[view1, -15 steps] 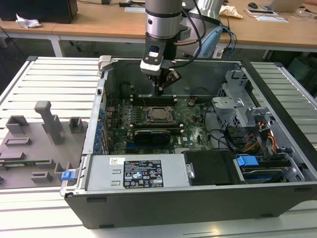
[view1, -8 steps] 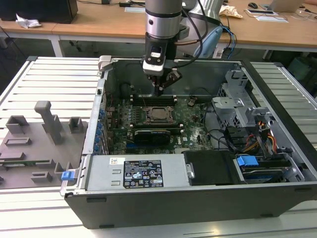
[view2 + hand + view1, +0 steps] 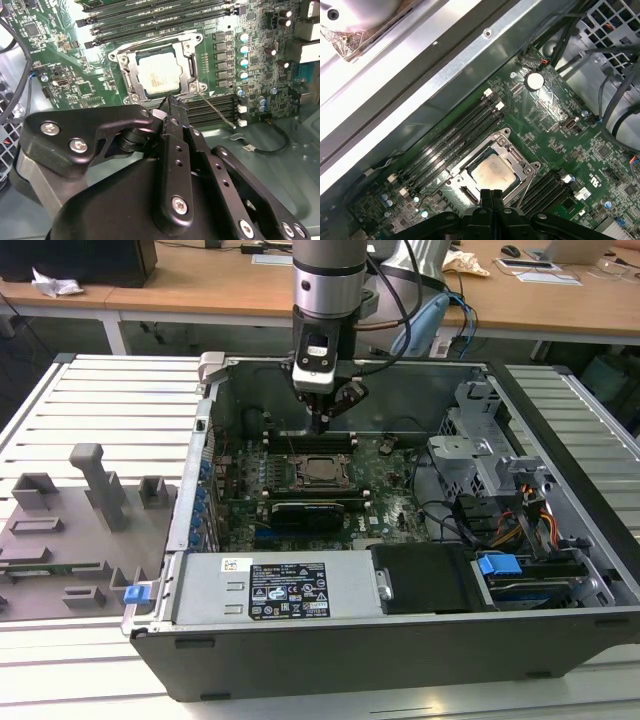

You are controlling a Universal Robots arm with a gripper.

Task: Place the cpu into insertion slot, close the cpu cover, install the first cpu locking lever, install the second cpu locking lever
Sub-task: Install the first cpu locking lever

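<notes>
Exterior view: the arm reaches straight down into the open computer case, its gripper hanging close above the insertion slot on the green board. In both wrist views the jaws are pressed together, pinching nothing. The cpu sits in the slot, the cpu cover lying flat around it. A thin wire lever angles away from one corner.

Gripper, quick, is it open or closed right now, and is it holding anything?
Gripper: closed, nothing visibly held, tip at the edge of the cpu.
</notes>
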